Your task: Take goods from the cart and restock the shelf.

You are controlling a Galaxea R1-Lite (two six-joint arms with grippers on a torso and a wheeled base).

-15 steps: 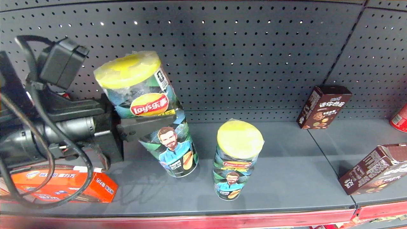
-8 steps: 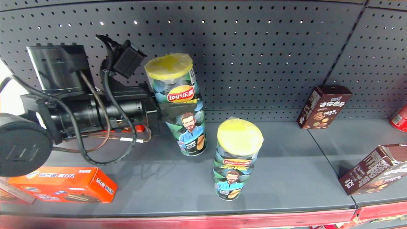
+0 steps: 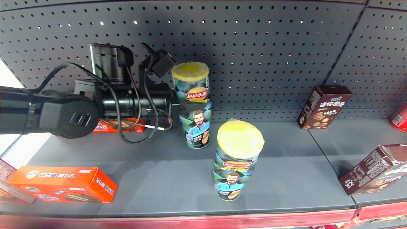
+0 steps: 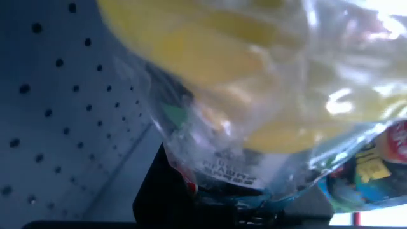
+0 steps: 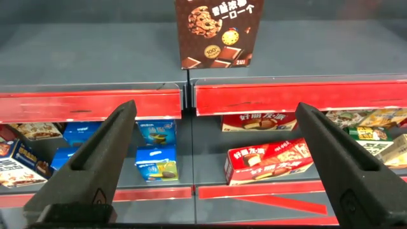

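Holding chip can at rear of shelf: L arm, stock entry

Item 1, held can [image 3: 194,127]: yellow lid up, long axis vertical or v. near it, toward the rear of the shelf [image 3: 286,171]. Base looks at or just above the deck; I can't tell contact.

Item 2, left gripper [image 3: 190,109]: comes in level from the robot's left, jaws clamped across the can's mid-body, at right angles to its axis.

Item 3, right gripper [image 5: 216,109]: jaws wide apart, nothing in them, facing the lower shelves [image 5: 95,105]. L arm is the one on the job.

Step, as I judge it: set-down. Next move wants the can carried a little further right and rearward, then release & withdrawal leftward.

Surroundings:
- back panel [image 3: 254,47]: behind the can, with some room left rearward.
- standing can [image 3: 237,159]: near, front-right, apart; main knock risk.
- red box [image 3: 105,125]: behind the arm, on the pull-back side.
- orange box [image 3: 63,184]: front-left, well apart.
- brown box [image 3: 324,106], second brown box [image 3: 372,168], red tin [image 3: 400,119]: far right, well apart.
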